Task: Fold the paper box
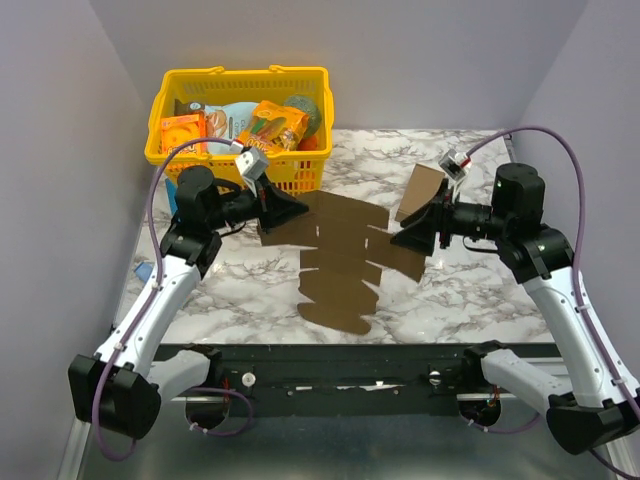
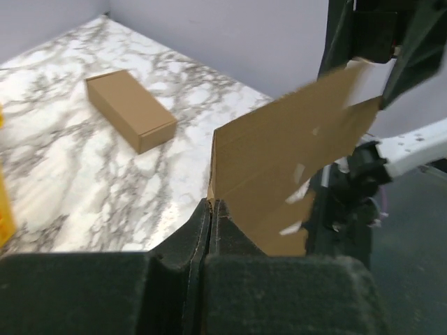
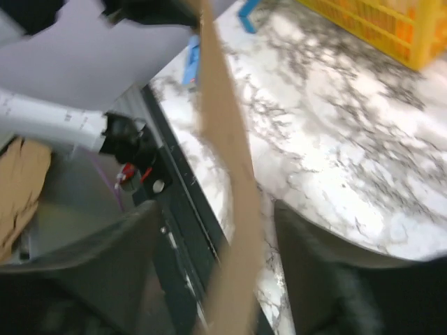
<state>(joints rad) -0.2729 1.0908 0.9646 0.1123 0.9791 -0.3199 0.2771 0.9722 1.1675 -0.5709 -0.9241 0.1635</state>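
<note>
Brown paper box (image 1: 340, 262) in left tool (image 2: 211, 209)

There is one paper box (image 1: 335, 270), one brown carton (image 1: 420, 190), one yellow basket (image 1: 240, 75), one left hand (image 1: 290, 213) and one right hand (image 1: 412, 238).

Robotics lab test cell, plain grey walls (image 1: 400, 60), marble-look table (image 1: 470, 300), black mounting rail (image 1: 340, 357)

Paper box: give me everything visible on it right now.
The paper box is a plain brown, unprinted die-cut sheet of thin cardboard, unfolded, with many notched flaps. It spans between both arms over the marble table. The left claw is shut on its left edge; the right edge sits inside the open right claw. Table contact unclear.
</note>
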